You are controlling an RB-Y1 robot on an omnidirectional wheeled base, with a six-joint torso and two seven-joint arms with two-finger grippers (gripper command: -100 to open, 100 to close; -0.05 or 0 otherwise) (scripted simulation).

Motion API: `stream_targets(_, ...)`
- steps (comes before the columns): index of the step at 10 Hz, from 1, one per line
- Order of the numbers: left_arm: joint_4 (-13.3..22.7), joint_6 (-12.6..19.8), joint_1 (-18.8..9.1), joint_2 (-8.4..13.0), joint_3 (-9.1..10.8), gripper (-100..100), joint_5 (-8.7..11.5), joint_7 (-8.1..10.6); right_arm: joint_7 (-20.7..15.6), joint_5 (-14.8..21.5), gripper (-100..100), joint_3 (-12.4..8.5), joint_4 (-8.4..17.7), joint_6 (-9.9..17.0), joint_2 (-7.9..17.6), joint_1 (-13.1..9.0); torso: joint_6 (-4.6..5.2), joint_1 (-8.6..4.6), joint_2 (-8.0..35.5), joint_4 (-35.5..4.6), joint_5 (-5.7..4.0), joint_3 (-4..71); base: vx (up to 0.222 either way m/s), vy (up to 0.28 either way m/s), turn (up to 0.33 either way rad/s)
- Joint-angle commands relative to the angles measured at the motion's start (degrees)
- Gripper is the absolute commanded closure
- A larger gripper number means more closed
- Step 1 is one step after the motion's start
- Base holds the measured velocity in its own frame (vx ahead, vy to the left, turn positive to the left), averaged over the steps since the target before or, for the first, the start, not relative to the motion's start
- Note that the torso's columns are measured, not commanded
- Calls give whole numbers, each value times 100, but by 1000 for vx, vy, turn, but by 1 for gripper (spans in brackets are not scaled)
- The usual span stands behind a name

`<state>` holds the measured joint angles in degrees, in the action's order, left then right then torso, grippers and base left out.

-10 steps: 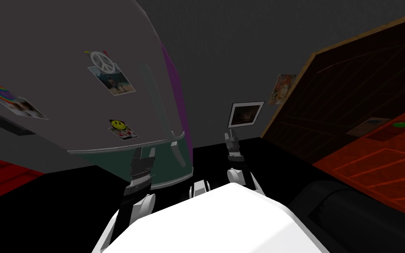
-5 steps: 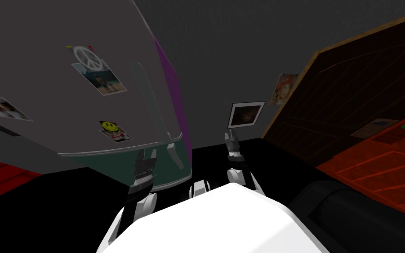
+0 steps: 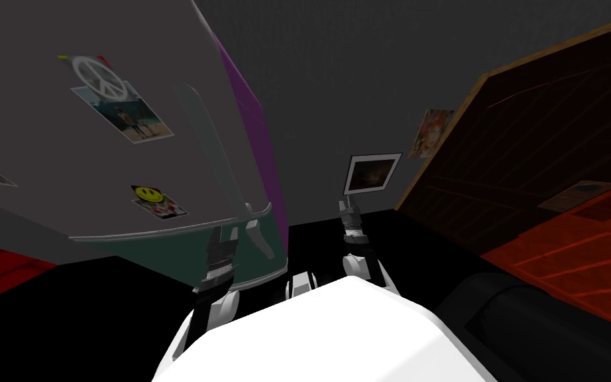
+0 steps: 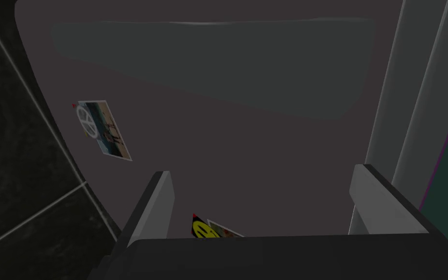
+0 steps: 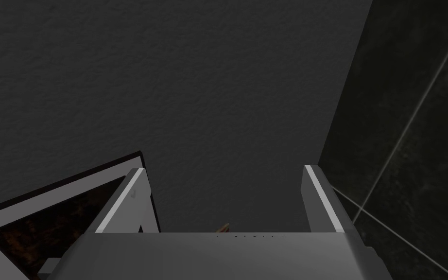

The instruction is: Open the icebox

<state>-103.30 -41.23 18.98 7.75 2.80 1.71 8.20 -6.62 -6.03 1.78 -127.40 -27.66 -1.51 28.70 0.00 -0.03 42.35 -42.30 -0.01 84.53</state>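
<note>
1. Currently the fridge [image 3: 46, 172] fills the left of the head view, directly in front of the left arm. Upper door [image 4: 247, 146] is dark grey, lower door [image 3: 165, 255] is teal.
2. Handle [image 3: 210, 149] is a long pale bar running down the upper door's edge; its foot ends at the seam between the two doors. In the left wrist view the handle [image 4: 405, 92] runs across the top of the picture.
3. Purple strip [image 3: 248, 126] shows along the fridge's side, just past the handle.
4. Left gripper [image 3: 223, 233] is raised at the seam, just beside the handle's foot. In its wrist view the left gripper [image 4: 263, 171] is spread wide and grasps nothing. The handle sits beyond the fingertips, not between the two; can't tell whether they touch.
5. Peace sticker [image 4: 86, 120] and smiley sticker [image 4: 203, 228] are on the upper door; the smiley is the closer one, right ahead of the gripper body.
6. Right gripper [image 3: 348, 205] is raised to the right of the fridge, well apart from it. In its wrist view the right gripper [image 5: 224, 169] is spread and empty.
</note>
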Motion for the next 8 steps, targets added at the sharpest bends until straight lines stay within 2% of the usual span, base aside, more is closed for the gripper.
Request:
stream_targets(1,337,-185,-111,-62,18,-100,24,-17,0,0,0,0,0,0,0,0,0,-1,-5,1,0,3,56,-61,7)
stream_targets(5,729,-386,-239,-314,34,-100,51,-39,0,0,0,0,0,0,0,0,0,8,-3,1,2,2,39,-48,5)
stream_targets(6,852,-449,-279,-512,40,-100,60,-46,0,0,0,0,0,0,0,0,0,7,-3,1,2,2,45,-35,29)
stream_targets(7,889,-468,-291,-605,41,-100,62,-49,0,0,0,0,0,0,0,0,13,0,-19,13,7,9,31,-27,29)
stream_targets(8,857,-479,-307,-526,71,-100,68,-54,0,0,0,0,0,0,0,0,27,-9,-34,23,9,18,2,-7,18)
